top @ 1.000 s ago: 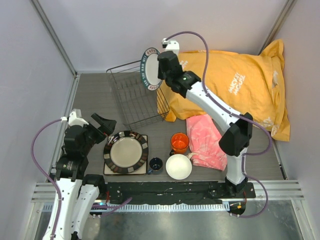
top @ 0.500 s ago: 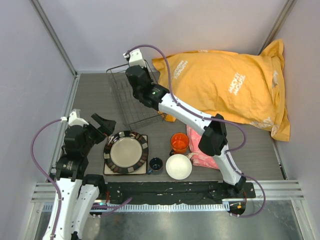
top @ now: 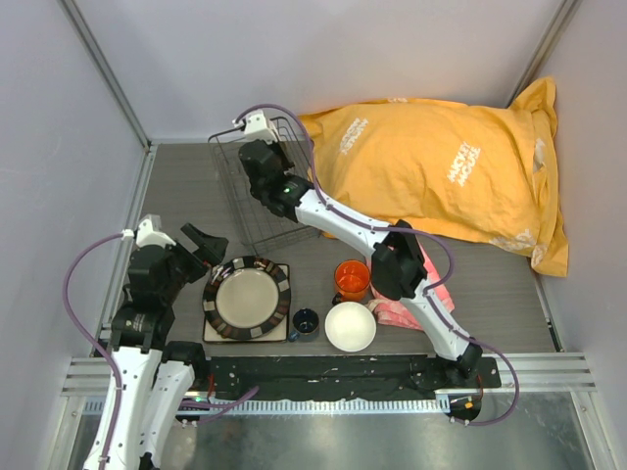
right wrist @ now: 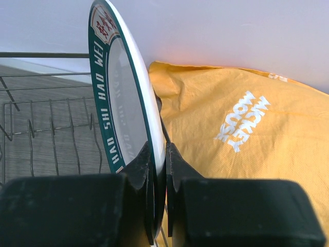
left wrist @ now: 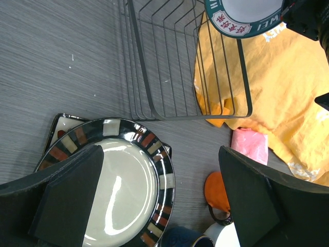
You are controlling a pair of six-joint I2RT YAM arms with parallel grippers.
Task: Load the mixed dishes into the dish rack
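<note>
1. A grey wood-grain tabletop (top: pixel 176 186) sits between pale walls, with a big yellow bag (top: pixel 441 166) along its far right side.
2. The dish rack (top: pixel 250 211) stands at the far middle, its right side against the bag.
3. The right gripper (right wrist: pixel 157 154) reaches over the rack. Its jaws are nearly closed and pinch the lower rim of the white plate with dark patterned rim (right wrist: pixel 118 103).
4. The plate stands on edge, upright and slightly tilted. It rises straight up from the jaws, so its plane runs along the line of the fingers.
5. In the right wrist view the rack's base wires and short prongs lie below and to the left of the plate. The left wrist view puts the plate above the rack's far end, near the bag-side wall.
6. My judgement is that the next move is a descent into the rack. It depends on keeping the plate's edge in line with a gap between the prongs.
7. The left gripper (left wrist: pixel 160 154) hangs near the left edge with its jaws wide and holding nothing. It is above the cream-centred dark-rimmed plate (top: pixel 247 297), which lies on the square dark tray (top: pixel 211 333).
8. The left arm is the nearer one to that plate and tray.
9. The small dark-blue cup (top: pixel 306 321), white bowl (top: pixel 351 326) and orange mug (top: pixel 352 278) are not yet in the rack. They sit near the front, beside the pink cloth (top: pixel 392 311).
</note>
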